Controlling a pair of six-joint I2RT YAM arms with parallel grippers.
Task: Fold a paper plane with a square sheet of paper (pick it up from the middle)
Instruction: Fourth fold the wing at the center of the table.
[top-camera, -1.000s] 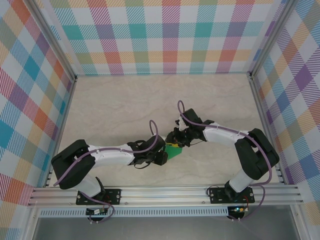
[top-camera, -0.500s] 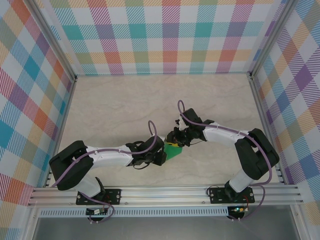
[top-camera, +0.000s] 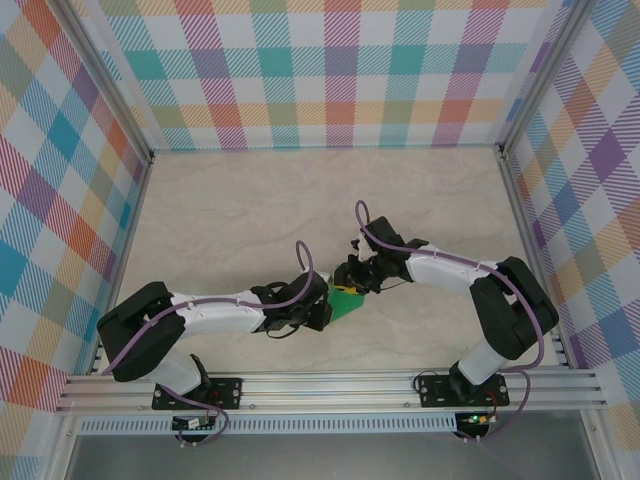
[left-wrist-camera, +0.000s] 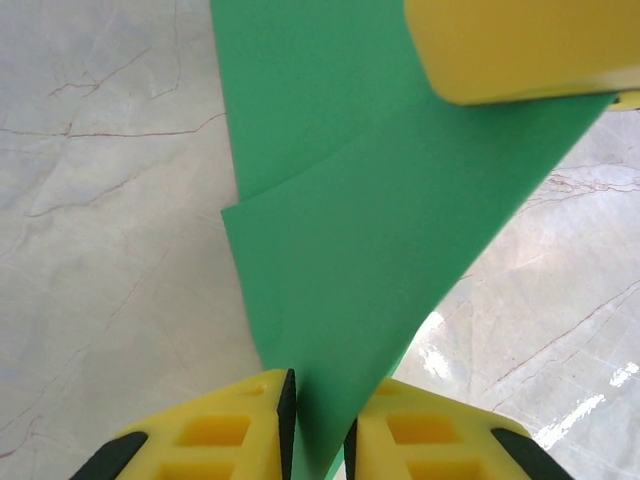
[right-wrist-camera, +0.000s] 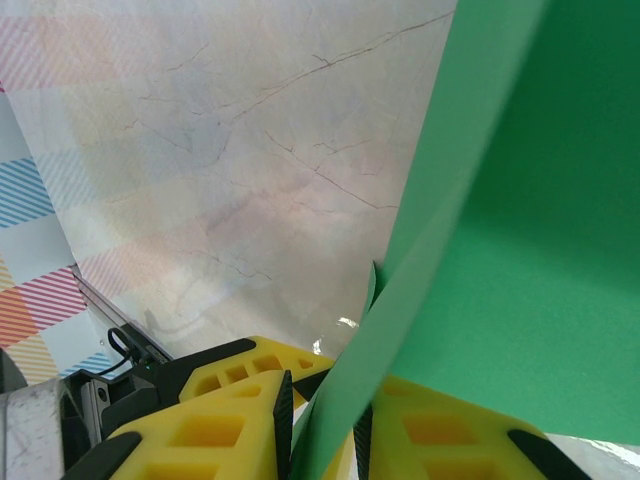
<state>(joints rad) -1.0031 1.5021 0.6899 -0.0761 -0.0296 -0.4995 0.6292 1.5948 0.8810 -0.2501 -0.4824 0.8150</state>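
A folded piece of green paper (top-camera: 349, 303) is held just above a pale marbled table (top-camera: 250, 210), with one creased layer overlapping another. At the paper's left corner, the left gripper (top-camera: 335, 306) has its yellow fingers (left-wrist-camera: 240, 425) still slightly apart around a narrow point of the sheet. At the paper's far right edge, the right gripper (top-camera: 353, 285) pinches it, fingers (right-wrist-camera: 440, 430) tight on the fold.

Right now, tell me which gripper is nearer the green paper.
Neither: both touch it. The left gripper is closing around the near tip of the green paper; the right gripper clamps its opposite end.
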